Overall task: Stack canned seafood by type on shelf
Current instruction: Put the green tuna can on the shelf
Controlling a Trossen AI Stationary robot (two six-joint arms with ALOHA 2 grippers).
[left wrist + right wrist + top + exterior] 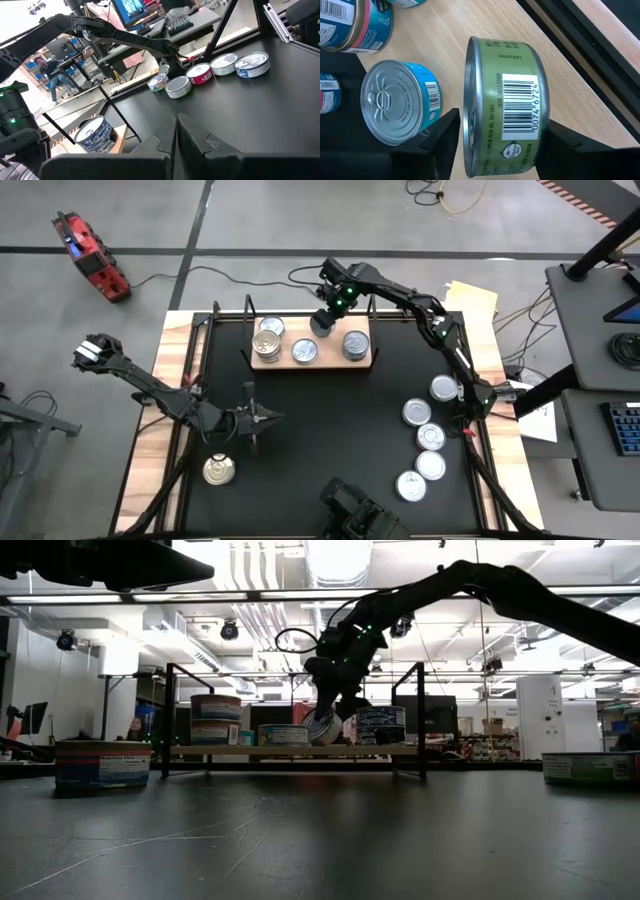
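Observation:
My right gripper (326, 323) hangs over the wooden shelf (330, 361), shut on a green-labelled can (505, 105) that is turned on its side. In the low view this can (322, 728) sits tilted just above the shelf board (300, 751). Beside it a blue can (395, 105) stands upright on the board. More cans stand on the shelf, two of them stacked at its left end (270, 330). My left gripper (270, 418) waits shut above the table's middle, touching nothing. My right gripper pinches the green can by its two flat ends, one finger on the lid side (468, 127) and one on the bottom side (544, 127). The fingers slant down from above. The can is tipped on edge, barcode facing the camera; whether its lower rim touches the board, I cannot tell.
Several silver-topped cans (428, 438) lie in a loose row near the table's right edge. A gold-topped can (219, 470) stands near the front left. A black metal frame (420, 720) surrounds the shelf. The shelf has bare board between the cans.

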